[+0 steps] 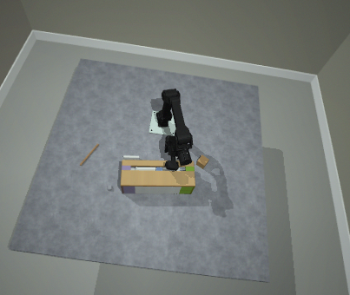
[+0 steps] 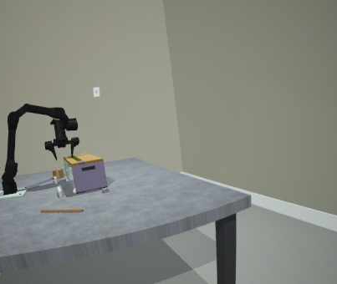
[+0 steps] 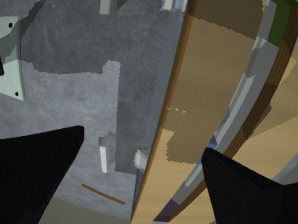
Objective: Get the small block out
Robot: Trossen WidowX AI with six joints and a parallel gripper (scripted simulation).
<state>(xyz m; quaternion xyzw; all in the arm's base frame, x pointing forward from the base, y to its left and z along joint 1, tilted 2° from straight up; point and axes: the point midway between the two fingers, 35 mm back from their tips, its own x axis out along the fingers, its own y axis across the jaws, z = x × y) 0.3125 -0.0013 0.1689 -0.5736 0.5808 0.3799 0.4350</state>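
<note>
Pincer (image 2: 64,151) hangs spread wide and empty just above the tan lid of the box (image 1: 156,179), over its far edge towards the green right-hand end. The block itself I cannot pick out: the shelf shows only as a pale strip behind the clear far face, and nothing on it reads plainly as a block. A small tan cube (image 1: 202,161) lies on the bench (image 1: 87,217) just right of the green end, apart from the box; whether that is the block already out, I cannot tell. Judging by this, nothing is yet lifted, and the grasp and the steady hold clear of the box remain. Further out lie a short white bar (image 1: 131,156) near the far side of the box, a tiny pale cube (image 1: 109,187) by its purple left end, and a thin wooden stick (image 1: 89,154) well to the left. The arm stands on a pale base plate (image 1: 153,129). The bench top is mottled grey; the room has drab olive walls, a pale skirting and a small wall plate (image 2: 96,92).
</note>
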